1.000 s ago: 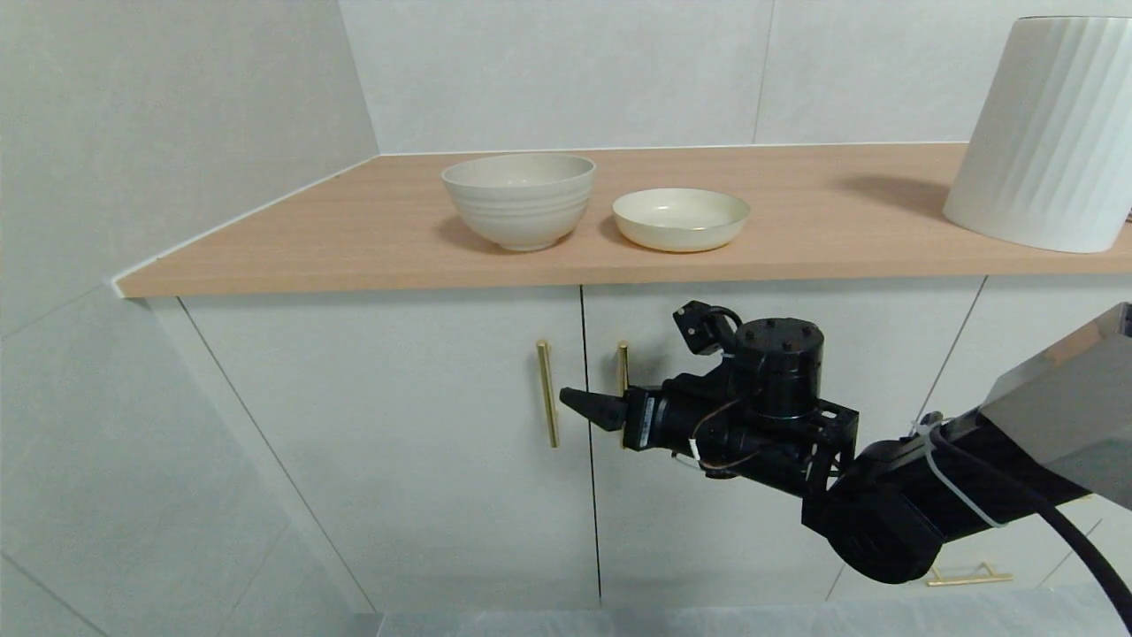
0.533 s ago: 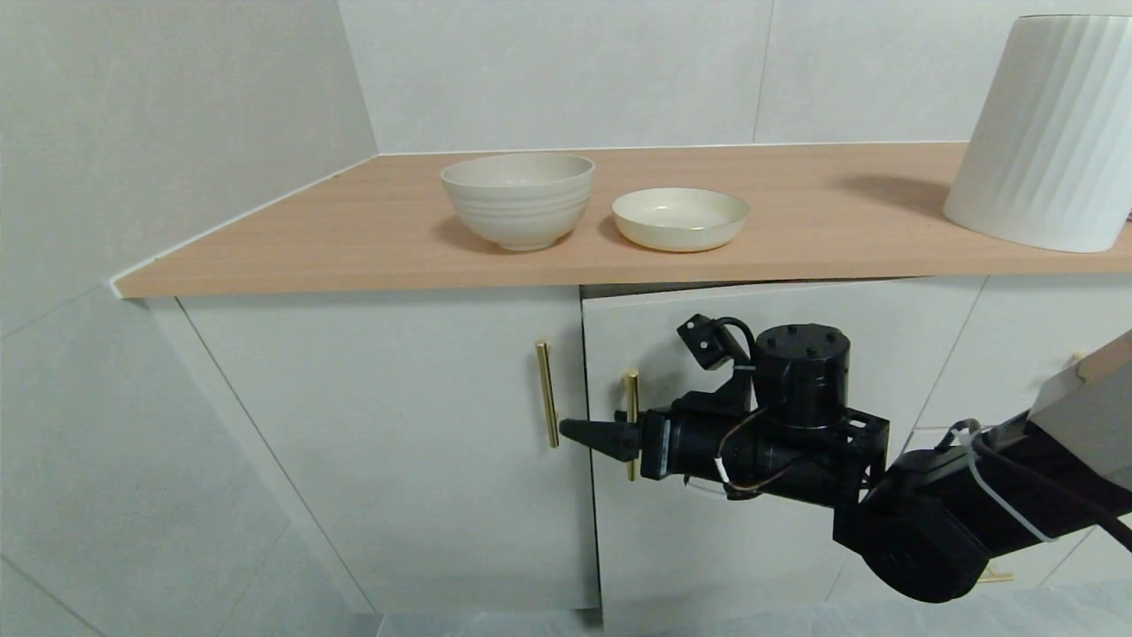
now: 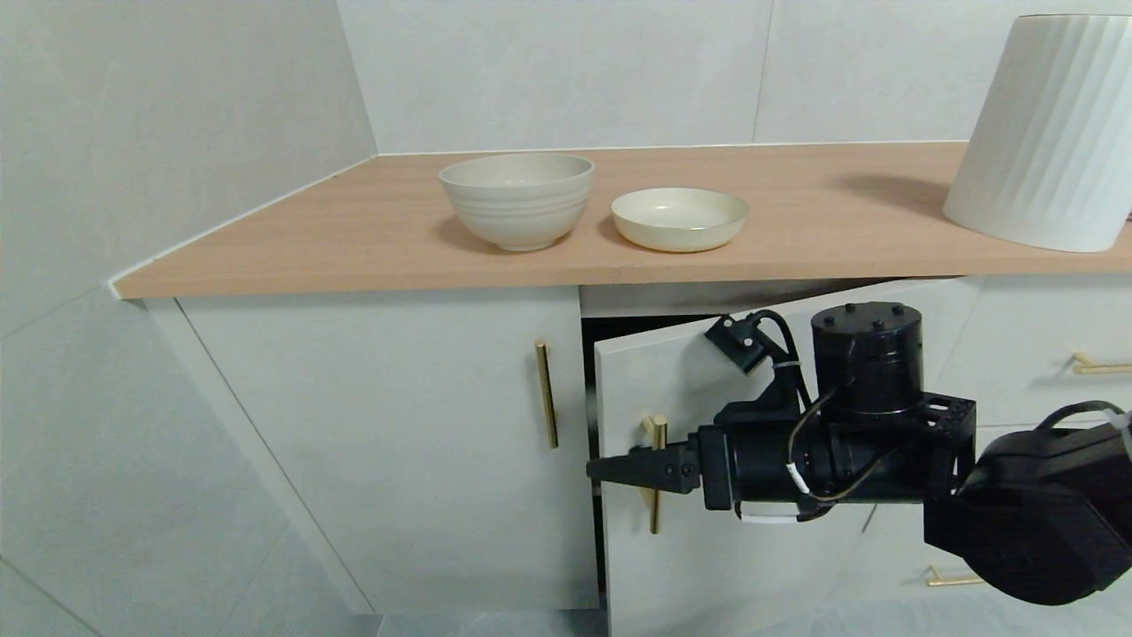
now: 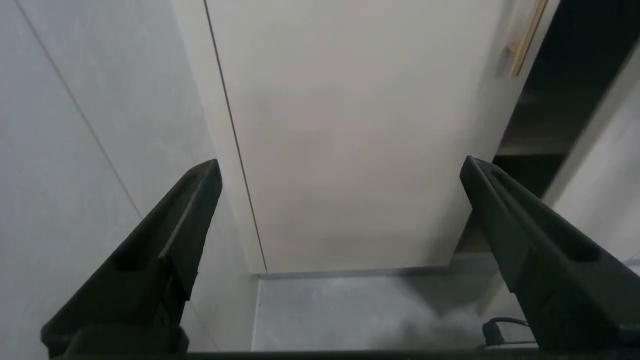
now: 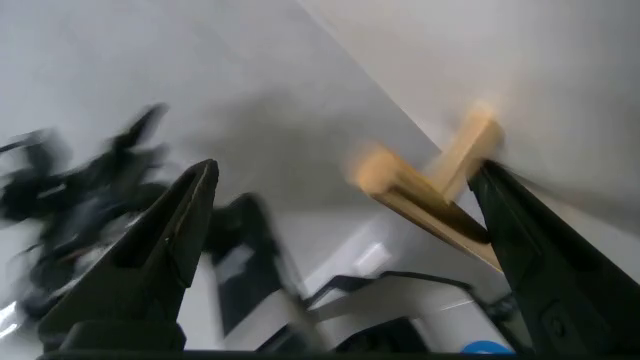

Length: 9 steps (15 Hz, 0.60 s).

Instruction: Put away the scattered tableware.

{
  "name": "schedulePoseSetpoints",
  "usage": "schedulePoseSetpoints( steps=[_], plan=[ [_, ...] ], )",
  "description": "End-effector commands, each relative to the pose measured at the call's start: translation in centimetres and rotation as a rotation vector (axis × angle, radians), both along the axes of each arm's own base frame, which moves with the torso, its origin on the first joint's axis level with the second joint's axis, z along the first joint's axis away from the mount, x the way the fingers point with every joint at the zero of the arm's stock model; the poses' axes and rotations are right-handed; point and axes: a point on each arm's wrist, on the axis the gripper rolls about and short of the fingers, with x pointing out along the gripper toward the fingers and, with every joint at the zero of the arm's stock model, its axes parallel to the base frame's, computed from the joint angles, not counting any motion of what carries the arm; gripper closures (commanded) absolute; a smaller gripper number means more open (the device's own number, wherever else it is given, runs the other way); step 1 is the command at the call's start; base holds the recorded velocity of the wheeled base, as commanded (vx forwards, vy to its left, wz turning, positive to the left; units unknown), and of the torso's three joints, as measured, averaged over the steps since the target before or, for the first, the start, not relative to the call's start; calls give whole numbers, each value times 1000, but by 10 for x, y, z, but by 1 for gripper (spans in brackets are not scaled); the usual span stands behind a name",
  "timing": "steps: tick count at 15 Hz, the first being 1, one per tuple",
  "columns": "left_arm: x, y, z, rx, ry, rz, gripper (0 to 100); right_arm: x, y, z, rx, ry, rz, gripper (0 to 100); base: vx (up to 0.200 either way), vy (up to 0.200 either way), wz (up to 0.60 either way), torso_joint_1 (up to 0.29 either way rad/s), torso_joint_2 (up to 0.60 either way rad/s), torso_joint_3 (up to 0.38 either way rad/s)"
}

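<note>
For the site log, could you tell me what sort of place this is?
Probably a home kitchen: a wooden counter with a bowl and dish, white cabinets with brass handles beneath, and tiled walls.

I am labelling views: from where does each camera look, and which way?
Head view: from the head, forward and down at counter, bowl, open door; right gripper shows.
Left wrist view: toward the shut door and floor; left gripper frames it.
Right wrist view: close on the gold handle, between own fingers.
Shared: head and right wrist see that handle.
</note>
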Motion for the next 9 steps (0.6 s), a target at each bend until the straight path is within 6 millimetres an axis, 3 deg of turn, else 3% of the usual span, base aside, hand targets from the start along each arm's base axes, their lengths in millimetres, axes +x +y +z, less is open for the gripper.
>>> schedulePoseSetpoints(
  steps=[1,9],
  plan=[
    [0,0,0,0,0,0,0,-6,-8,14,29,-29,1,0,0,0,0,0,0,0],
    [0,0,0,8,0,0,0,-14,-13,10,25,-15,48,0,0,0,0,0,0,0]
  ],
)
